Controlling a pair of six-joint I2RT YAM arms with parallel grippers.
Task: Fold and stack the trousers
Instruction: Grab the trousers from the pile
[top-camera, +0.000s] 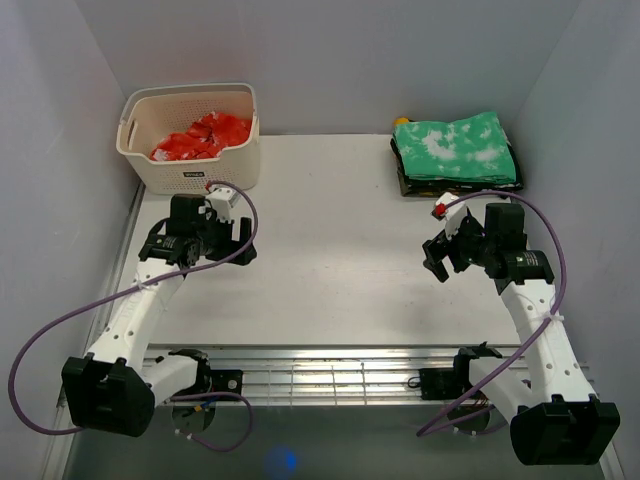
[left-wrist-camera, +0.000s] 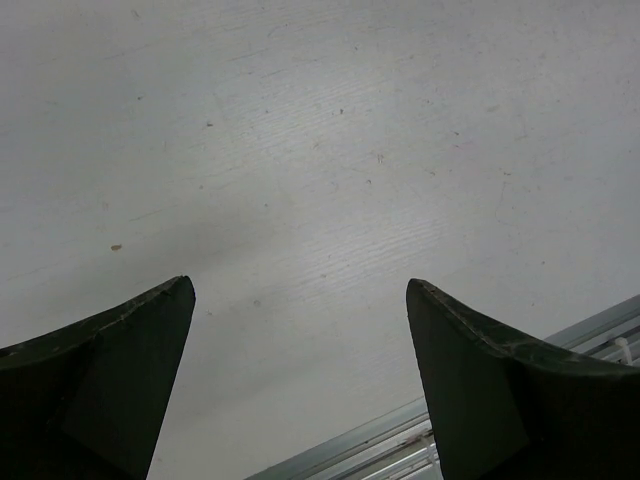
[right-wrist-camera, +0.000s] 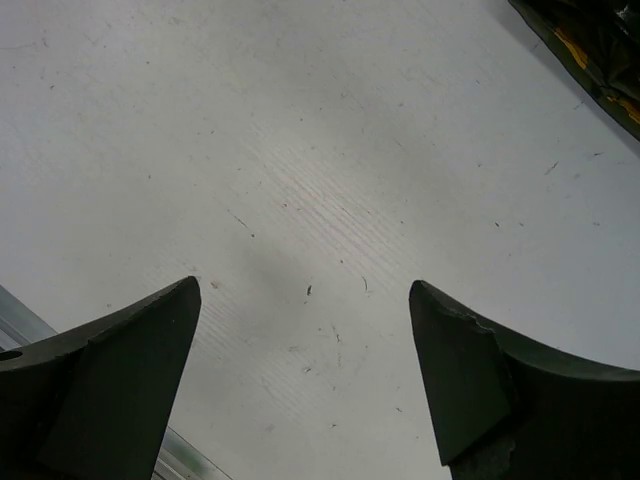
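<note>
1. The trousers (top-camera: 200, 137), red-orange with white blotches, lie bunched inside a cream basket (top-camera: 190, 178) at the far left corner of the white table (top-camera: 340, 290)
2. The left gripper (left-wrist-camera: 300, 295) hangs over bare tabletop just in front of the basket and apart from it, with its dark fingers (left-wrist-camera: 110, 370) spread wide and nothing between them
3. The left wrist view shows only scuffed white surface beyond the fingertips, with a strip of metal rail (left-wrist-camera: 590, 330) in the lower right corner
4. The right gripper (right-wrist-camera: 305, 295) is poised over the right half of the table, near a folded green cloth (top-camera: 457, 150) with white blotches at the far right; its fingers are likewise released and grasp nothing
5. The green cloth rests on a dark pile (top-camera: 408, 182); what else that pile holds cannot be told, though the right wrist view catches dark fabric with yellow marks at its top right corner
6. Both arms reach in from their bases at the near edge, where the rail runs across the table front, and a purple cable (top-camera: 40, 350) loops from each arm
7. Neither gripper touches the trousers, the basket or the green cloth
</note>
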